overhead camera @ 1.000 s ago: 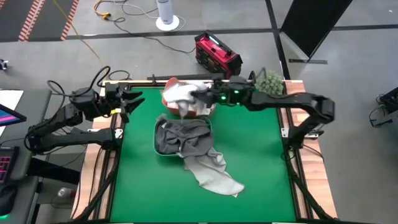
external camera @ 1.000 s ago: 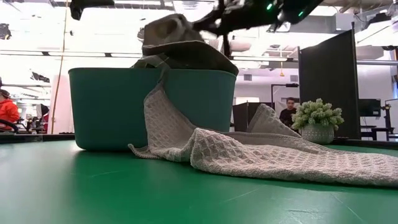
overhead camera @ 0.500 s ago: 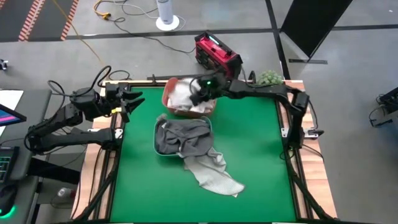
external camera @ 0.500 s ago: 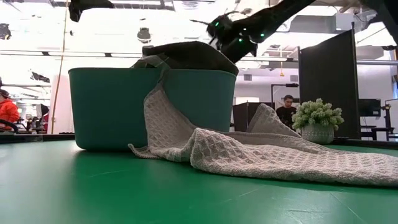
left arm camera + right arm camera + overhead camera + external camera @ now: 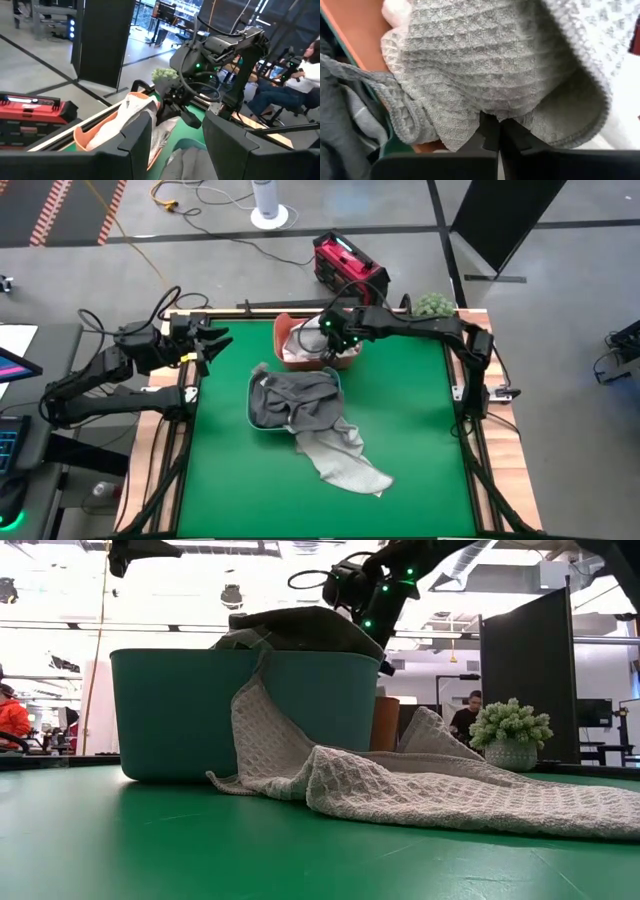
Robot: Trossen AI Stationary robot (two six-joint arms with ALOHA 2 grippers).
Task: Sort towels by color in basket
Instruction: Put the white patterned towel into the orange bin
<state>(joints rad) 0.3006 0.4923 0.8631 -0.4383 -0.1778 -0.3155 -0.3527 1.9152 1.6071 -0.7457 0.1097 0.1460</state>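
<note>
A rust-orange basket (image 5: 347, 361) stands near the table's far edge with a white towel (image 5: 142, 107) in it. My right gripper (image 5: 330, 332) is over this basket, shut on a light grey waffle towel (image 5: 495, 65). In front stands a teal basket (image 5: 180, 710) heaped with dark grey towels (image 5: 295, 395). Another light grey waffle towel (image 5: 345, 460) hangs over its rim, its free end on the table. My left gripper (image 5: 212, 340) waits open above the table's far left corner. My right gripper pinches the light grey waffle towel between its two shut fingers (image 5: 490, 132), on a bunched fold (image 5: 492, 112) at the cloth's lower edge. The fingers point down into the orange basket. The towel bulges slack around the fingertips and lies over the white towel inside.
A fuzzy green plant in a pot (image 5: 432, 305) sits at the far right corner. A red case (image 5: 350, 268) lies on the floor beyond the far edge. Bare green table (image 5: 250, 490) lies near and on both sides of the baskets. People sit in the room behind.
My right gripper carried the light grey towel from high above the baskets down into the orange basket, staying shut on it. The towel dropped out of the low view behind the teal basket. The orange basket shifted toward the table's right.
</note>
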